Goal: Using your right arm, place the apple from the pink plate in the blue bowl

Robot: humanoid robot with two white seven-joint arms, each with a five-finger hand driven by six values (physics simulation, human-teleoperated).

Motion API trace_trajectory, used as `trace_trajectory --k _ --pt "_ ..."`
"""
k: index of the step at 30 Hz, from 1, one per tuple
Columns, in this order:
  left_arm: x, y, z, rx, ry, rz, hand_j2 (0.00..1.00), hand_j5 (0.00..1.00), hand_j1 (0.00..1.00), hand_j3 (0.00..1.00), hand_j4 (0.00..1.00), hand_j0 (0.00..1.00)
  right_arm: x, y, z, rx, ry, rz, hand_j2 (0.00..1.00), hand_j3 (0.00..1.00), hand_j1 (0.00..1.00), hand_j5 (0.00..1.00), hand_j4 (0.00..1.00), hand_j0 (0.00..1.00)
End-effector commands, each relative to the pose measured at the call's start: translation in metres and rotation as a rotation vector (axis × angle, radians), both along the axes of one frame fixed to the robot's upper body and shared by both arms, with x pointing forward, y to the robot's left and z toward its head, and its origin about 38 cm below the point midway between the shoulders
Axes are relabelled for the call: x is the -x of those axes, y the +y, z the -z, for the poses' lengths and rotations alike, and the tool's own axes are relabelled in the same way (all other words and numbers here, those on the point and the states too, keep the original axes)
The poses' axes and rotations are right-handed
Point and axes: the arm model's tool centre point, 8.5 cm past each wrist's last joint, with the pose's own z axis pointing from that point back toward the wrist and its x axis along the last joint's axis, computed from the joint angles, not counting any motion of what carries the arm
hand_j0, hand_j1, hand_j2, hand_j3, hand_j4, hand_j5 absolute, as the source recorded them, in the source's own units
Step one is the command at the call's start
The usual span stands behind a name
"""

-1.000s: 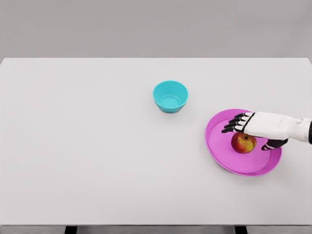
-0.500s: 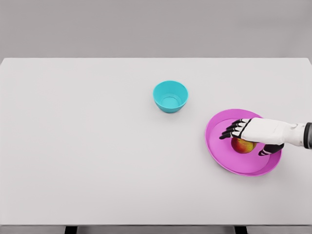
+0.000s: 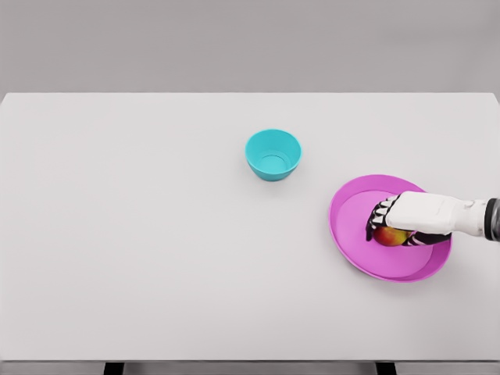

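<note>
A red-yellow apple (image 3: 391, 236) lies on the pink plate (image 3: 354, 234) at the right of the white table. My right hand (image 3: 388, 228) covers the apple from above, its black fingers curled down around it, so only the apple's lower front shows. The apple still rests on the plate. The blue bowl (image 3: 273, 154) stands empty near the table's middle, up and to the left of the plate. My left arm is out of view.
The white table (image 3: 156, 234) spans the whole view, with its front edge near the bottom and its far edge against a grey wall.
My right hand has dropped onto the apple and its fingers, spread before, have curled shut around it. The apple and plate have not moved.
</note>
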Motion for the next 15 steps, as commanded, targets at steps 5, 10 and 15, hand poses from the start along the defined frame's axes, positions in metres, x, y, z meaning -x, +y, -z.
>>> trace_trajectory --k 5,10,15 --pt "0.0 0.0 0.0 0.001 0.0 0.0 1.0 1.0 1.0 1.0 1.0 1.0 -0.006 0.001 -0.01 -0.008 -0.024 0.001 0.55 0.55 0.55 0.55 0.55 0.55" --pt "0.0 0.0 0.0 0.0 0.0 0.0 1.0 1.0 1.0 1.0 1.0 1.0 -0.012 0.001 -0.021 -0.012 -0.053 0.0 0.52 0.52 0.52 0.52 0.52 0.52" --pt "0.0 0.0 0.0 0.0 0.0 0.0 1.0 1.0 1.0 1.0 1.0 1.0 -0.021 0.006 -0.033 -0.03 -0.088 -0.002 0.51 0.51 0.51 0.51 0.51 0.51"
